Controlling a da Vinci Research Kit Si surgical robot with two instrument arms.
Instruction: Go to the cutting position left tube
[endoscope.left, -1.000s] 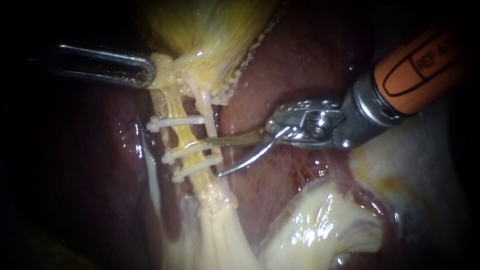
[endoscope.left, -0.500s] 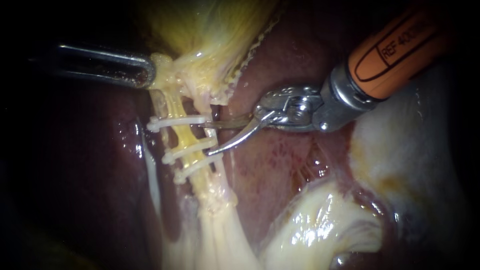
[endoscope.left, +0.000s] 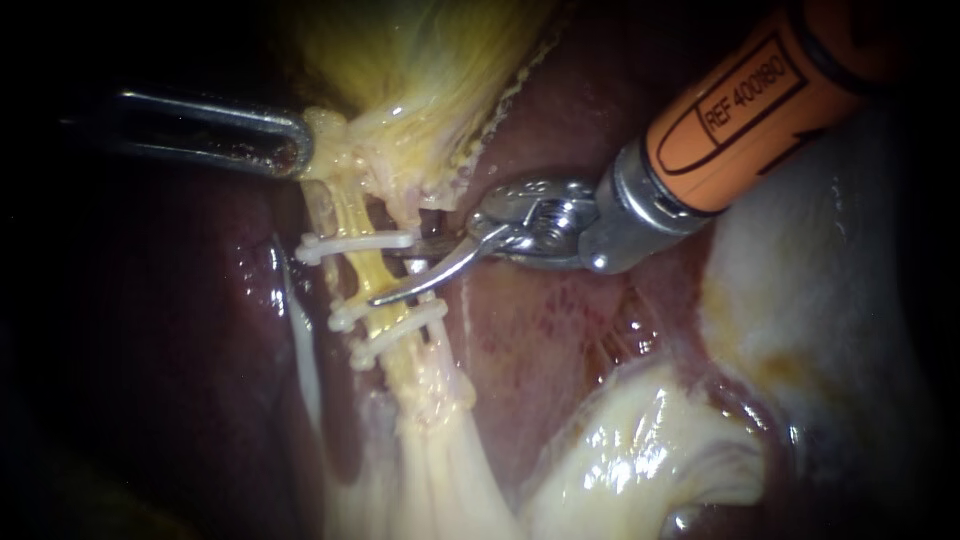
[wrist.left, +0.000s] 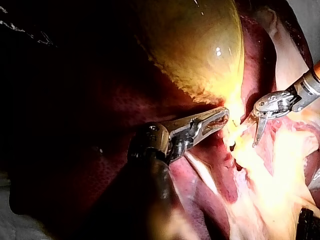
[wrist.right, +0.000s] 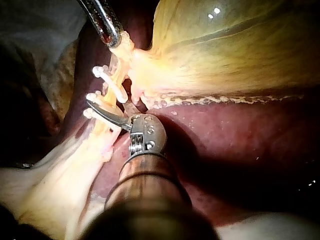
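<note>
Three white clips (endoscope.left: 355, 243) cross the left tube (endoscope.left: 347, 212), which we see running from the gallbladder (endoscope.left: 420, 60) at 12 o'clock toward 6 o'clock, just to the 9 o'clock side of centre, with liver (endoscope.left: 560, 330) at 3 o'clock of it. Our right instrument (endoscope.left: 393, 274) enters from 2 o'clock, blades partly open and gripping nothing: the bright lower blade lies across the tube between the top and middle clips, the darker upper blade near the top clip's 3 o'clock end. Our left instrument (endoscope.left: 298, 145) enters from 9 o'clock, jaws closed on pale tissue at the gallbladder's neck.
</note>
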